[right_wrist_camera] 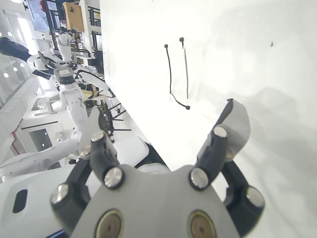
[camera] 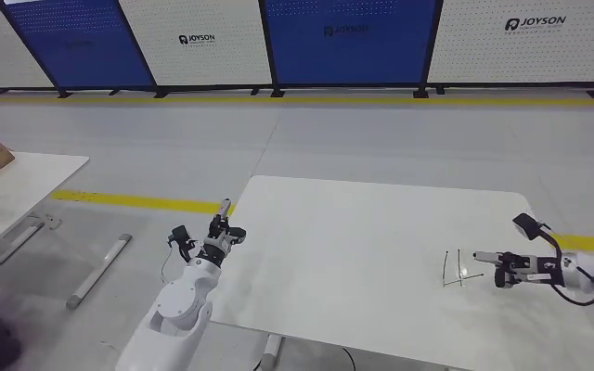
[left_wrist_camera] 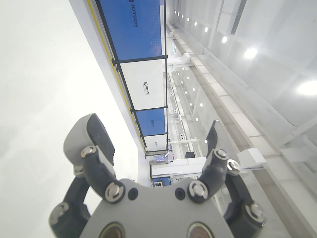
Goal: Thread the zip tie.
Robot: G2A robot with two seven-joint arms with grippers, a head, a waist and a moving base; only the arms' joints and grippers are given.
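Observation:
Thin black zip ties point(camera: 457, 269) lie flat on the white table point(camera: 353, 269) near its right end. Two zip ties point(right_wrist_camera: 178, 68) run side by side, and a third short one point(right_wrist_camera: 180, 103) crosses their near ends. My right gripper point(camera: 483, 262) hovers just to the right of them, open, with nothing between its fingers point(right_wrist_camera: 161, 117). My left gripper point(camera: 227, 218) is at the table's left edge, far from the ties, pointing away from the robot. It is open and holds nothing point(left_wrist_camera: 153, 122).
A second white table point(camera: 37, 176) stands off to the far left. Blue and white partition panels point(camera: 353, 42) line the back, behind a yellow floor line point(camera: 139, 200). A small dark speck point(right_wrist_camera: 271, 44) sits on the table beyond the ties.

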